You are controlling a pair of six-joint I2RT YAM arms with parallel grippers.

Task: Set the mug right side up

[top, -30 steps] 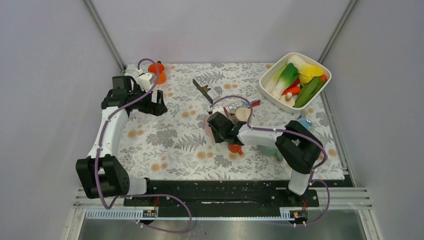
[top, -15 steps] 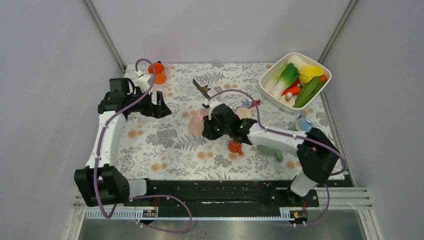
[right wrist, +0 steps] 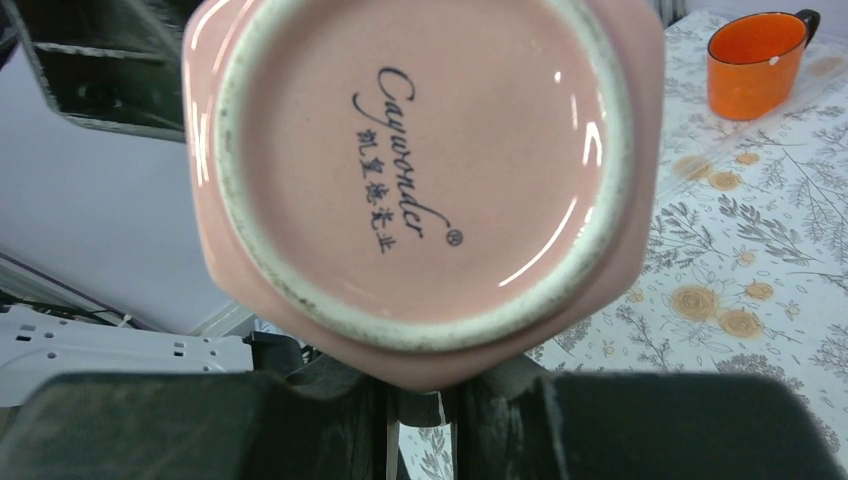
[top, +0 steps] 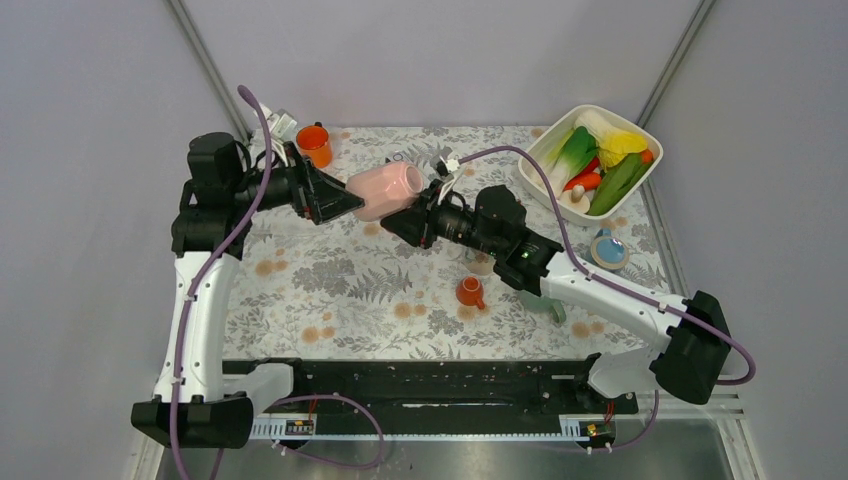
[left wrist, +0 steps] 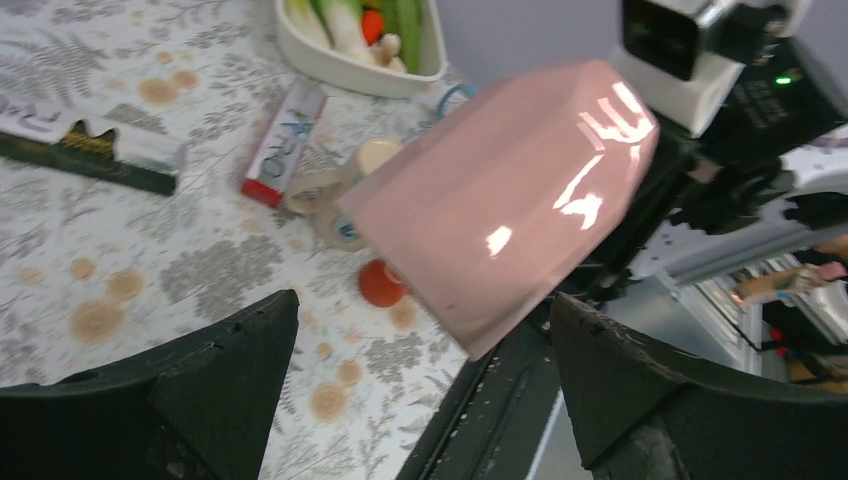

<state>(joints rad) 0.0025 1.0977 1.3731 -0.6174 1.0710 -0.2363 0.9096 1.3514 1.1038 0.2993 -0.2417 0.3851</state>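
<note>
The pink mug hangs on its side above the back of the table, between the two grippers. Its base faces my right wrist camera, and the other end points at my left gripper. My right gripper is shut on the mug from below its base; what exactly it pinches is hidden behind the mug's body. My left gripper stands wide open. The mug's near end reaches between its fingertips, with a gap on each side. In the top view my left gripper is just left of the mug.
An orange cup stands at the back left. A small orange cup sits mid-table. A white bowl of vegetables is at the back right. A red-and-white box and a dark box lie on the floral mat.
My right gripper closed on the mug, lifted it off the table and carried it back and left. My left arm rose and swung its open gripper right to meet it.
</note>
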